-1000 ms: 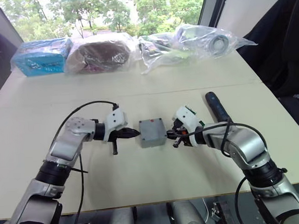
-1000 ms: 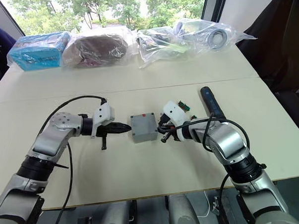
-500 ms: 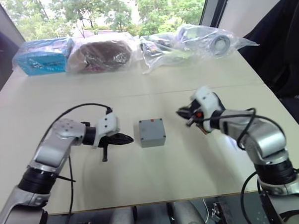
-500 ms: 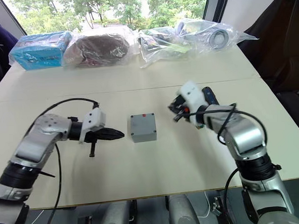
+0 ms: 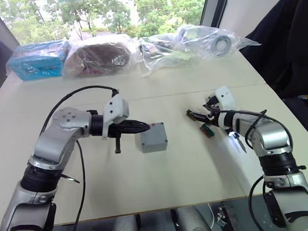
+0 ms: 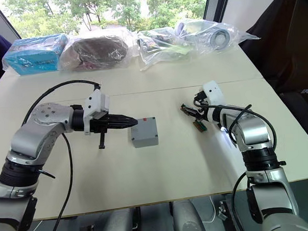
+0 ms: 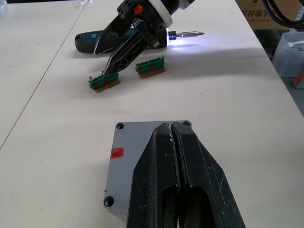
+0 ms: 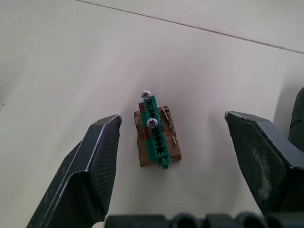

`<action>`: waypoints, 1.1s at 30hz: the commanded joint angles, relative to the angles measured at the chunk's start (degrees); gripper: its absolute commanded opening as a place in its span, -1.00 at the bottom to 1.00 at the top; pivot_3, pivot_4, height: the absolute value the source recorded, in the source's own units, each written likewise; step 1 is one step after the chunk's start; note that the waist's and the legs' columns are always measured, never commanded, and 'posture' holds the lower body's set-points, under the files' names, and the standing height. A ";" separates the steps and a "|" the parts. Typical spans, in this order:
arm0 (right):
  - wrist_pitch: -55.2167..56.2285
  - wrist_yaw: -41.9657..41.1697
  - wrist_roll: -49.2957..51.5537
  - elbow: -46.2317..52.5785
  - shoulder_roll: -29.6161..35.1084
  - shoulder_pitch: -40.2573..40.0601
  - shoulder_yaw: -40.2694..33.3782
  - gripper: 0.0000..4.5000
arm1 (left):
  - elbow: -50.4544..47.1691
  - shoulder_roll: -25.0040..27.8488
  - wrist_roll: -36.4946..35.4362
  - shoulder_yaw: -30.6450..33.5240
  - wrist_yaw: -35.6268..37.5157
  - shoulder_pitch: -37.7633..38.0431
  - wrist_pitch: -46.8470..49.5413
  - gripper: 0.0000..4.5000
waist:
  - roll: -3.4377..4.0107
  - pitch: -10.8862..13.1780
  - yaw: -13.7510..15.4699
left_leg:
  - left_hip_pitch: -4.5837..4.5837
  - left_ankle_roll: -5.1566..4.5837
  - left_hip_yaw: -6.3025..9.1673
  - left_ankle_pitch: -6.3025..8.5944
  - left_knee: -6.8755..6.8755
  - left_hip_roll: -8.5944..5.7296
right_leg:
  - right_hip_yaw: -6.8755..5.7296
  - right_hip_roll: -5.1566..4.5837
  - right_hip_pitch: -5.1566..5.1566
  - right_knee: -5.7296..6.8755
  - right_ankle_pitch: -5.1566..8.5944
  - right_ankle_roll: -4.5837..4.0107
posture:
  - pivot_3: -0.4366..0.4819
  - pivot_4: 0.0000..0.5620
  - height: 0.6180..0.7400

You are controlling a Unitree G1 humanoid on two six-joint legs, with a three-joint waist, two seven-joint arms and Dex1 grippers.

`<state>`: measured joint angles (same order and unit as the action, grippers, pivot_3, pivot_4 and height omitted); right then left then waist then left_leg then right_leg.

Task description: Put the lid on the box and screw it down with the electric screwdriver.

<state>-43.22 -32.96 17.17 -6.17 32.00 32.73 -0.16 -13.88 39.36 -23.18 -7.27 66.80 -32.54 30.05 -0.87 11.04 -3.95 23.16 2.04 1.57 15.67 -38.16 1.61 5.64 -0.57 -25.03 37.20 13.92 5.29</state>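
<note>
The grey lid (image 7: 129,160) with its small red mark lies closed on the box (image 5: 154,143) at mid-table. My left gripper (image 5: 146,127) is shut, its tips hovering over the lid's top, holding nothing. To the right, my right gripper (image 8: 173,118) stands open just above a small green-and-red piece (image 8: 154,129) on the table, not touching it. A second such piece (image 7: 150,66) lies close by. The electric screwdriver (image 7: 92,42) lies on the table behind the right gripper, its tip lit and its bit (image 7: 187,34) pointing away from the box; my right arm hides most of it in the head views.
Plastic-wrapped packages line the table's far edge: a blue one (image 5: 36,59), a brown one (image 5: 103,55) and clear bags (image 5: 191,42). Dark fabric (image 5: 294,43) hangs beyond the table's right edge. A seam (image 5: 158,97) crosses the tabletop behind the box.
My right gripper left the box, swung right to the green-and-red pieces, and opened. My left gripper stayed shut and has risen to hover above the lid. The camera shifted a little.
</note>
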 commanded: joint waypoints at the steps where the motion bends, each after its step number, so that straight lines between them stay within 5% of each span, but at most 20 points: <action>1: 1.55 -0.65 0.46 -0.30 -0.78 1.82 -1.39 0.57 | -0.86 -0.03 -0.22 0.68 -1.02 -1.71 -0.27 -1.00 | 0.00 0.00 0.01 | 0.00 0.00 0.00 0.00 0.00 0.00 | 0.00 0.00 0.00 0.00 0.00 0.00 | -0.05 -0.47 1.00; 23: 4.20 -3.05 -1.58 -4.98 -2.61 3.41 0.51 0.57 | 0.84 -1.03 -0.29 0.95 -4.35 -3.67 -0.60 -1.00 | 0.01 0.00 -0.02 | -0.01 0.00 0.01 0.00 0.00 0.00 | 0.00 0.01 0.00 0.02 0.00 0.01 | -0.05 -0.47 1.00; 27: 4.25 -3.02 -1.58 -5.28 -2.87 3.86 0.27 0.16 | 0.81 -1.01 -0.25 0.88 -4.64 -3.50 -0.65 -1.00 | 0.01 0.00 -0.01 | -0.01 0.00 0.01 0.00 -0.01 0.00 | 0.00 0.00 0.00 0.01 -0.01 0.01 | -0.05 -0.47 1.00; 33: 4.34 -3.11 -1.70 -5.39 -2.93 4.16 0.14 -0.91 | 0.82 -1.04 -0.33 0.86 -4.94 -3.36 -0.63 -1.00 | 0.01 0.00 -0.03 | -0.01 0.00 0.01 0.00 -0.01 0.00 | 0.00 0.00 0.00 0.02 -0.01 0.01 | -0.05 -0.47 1.00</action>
<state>-39.65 -35.82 15.56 -12.10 29.01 34.90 0.76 -12.10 38.22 -23.13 -7.54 62.05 -34.99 29.86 -0.87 11.05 -3.98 23.15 2.04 1.57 15.67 -38.17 1.61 5.64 -0.56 -25.02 37.22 13.92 5.30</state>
